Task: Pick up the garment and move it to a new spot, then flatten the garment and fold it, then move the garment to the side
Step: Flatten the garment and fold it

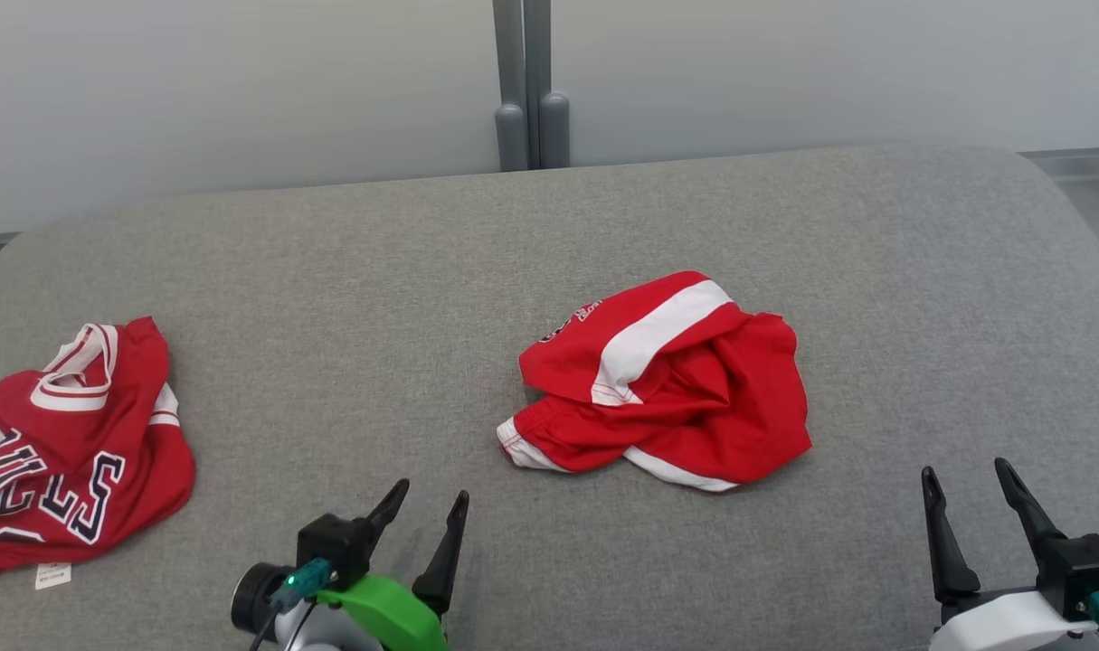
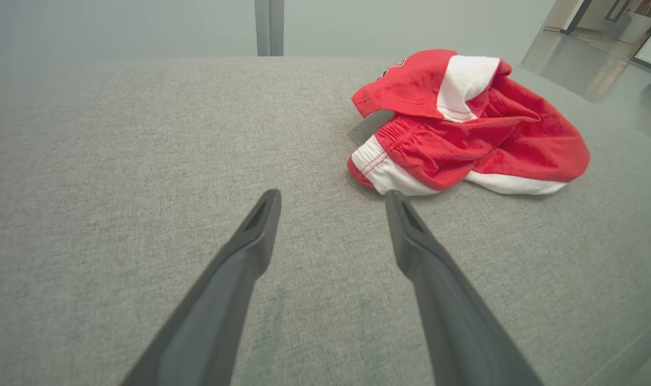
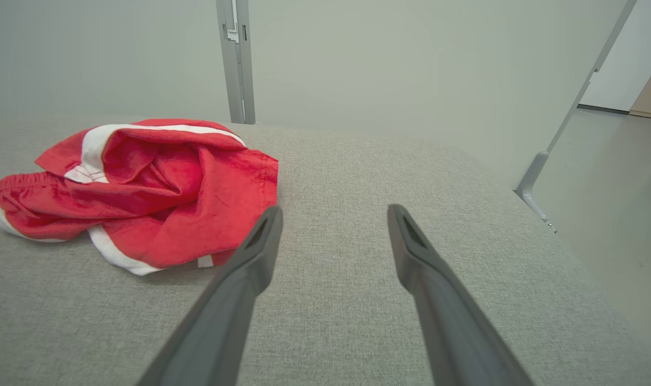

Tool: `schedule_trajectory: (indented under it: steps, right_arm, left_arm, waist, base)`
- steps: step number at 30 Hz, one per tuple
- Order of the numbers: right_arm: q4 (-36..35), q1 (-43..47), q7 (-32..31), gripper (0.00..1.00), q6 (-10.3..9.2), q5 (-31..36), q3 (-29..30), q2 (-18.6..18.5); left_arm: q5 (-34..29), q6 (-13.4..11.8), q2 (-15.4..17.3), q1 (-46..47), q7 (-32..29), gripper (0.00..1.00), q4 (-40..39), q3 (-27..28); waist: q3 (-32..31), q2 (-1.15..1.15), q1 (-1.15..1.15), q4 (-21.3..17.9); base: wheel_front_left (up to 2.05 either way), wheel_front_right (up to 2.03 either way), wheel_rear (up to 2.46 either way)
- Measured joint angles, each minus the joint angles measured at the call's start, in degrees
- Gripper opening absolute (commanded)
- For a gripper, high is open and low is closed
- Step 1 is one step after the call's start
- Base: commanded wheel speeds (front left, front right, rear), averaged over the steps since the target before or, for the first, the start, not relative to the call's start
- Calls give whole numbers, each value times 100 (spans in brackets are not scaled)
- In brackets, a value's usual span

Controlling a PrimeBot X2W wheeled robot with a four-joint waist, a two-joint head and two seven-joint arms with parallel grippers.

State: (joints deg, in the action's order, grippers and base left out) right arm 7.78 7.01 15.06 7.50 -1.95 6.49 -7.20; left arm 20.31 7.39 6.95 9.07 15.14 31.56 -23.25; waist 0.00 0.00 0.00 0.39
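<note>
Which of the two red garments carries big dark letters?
The jersey at the left edge; the crumpled garment in the middle shows broad white stripes instead.

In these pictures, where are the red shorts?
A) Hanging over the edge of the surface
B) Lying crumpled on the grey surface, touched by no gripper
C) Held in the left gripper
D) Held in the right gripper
B: the shorts lie crumpled on the surface, and the left gripper and the right gripper are both open, empty and apart from them.
</note>
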Motion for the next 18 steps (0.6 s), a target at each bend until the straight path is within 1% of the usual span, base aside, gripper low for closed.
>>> schedule_trajectory:
  steps: [4,7,9,13,16,18]
  right_arm:
    - [-37,-100,0,100,0,-5,-113,20]
    - [-51,-208,1,100,0,-41,-188,65]
    - [-45,-271,1,100,0,-51,-202,86]
    - [-32,-332,0,100,0,-57,-208,122]
    - [-9,-331,1,100,0,-68,-186,149]
    - [10,-325,1,100,0,-91,-177,160]
  left_arm:
    - [417,1,99,740,-142,100,517,-853]
    - [967,1,89,1222,-314,100,826,-1369]
    - [1223,1,145,1532,-416,100,987,-1726]
    - [1682,1,303,2035,-508,100,1318,-2185]
    - [2092,1,403,2209,-701,100,1438,-2637]
    - [2353,2,538,2297,-805,100,1467,-2924]
  waist:
    - [82,0,0,-150]
    - [169,0,0,-287]
    - [231,0,0,-385]
    - [339,0,0,-609]
    - [397,0,0,-771]
    - [425,0,0,-870]
  base:
    - [0,0,0]
    - [0,0,0]
    - [0,0,0]
    - [0,0,0]
    - [0,0,0]
    - [0,0,0]
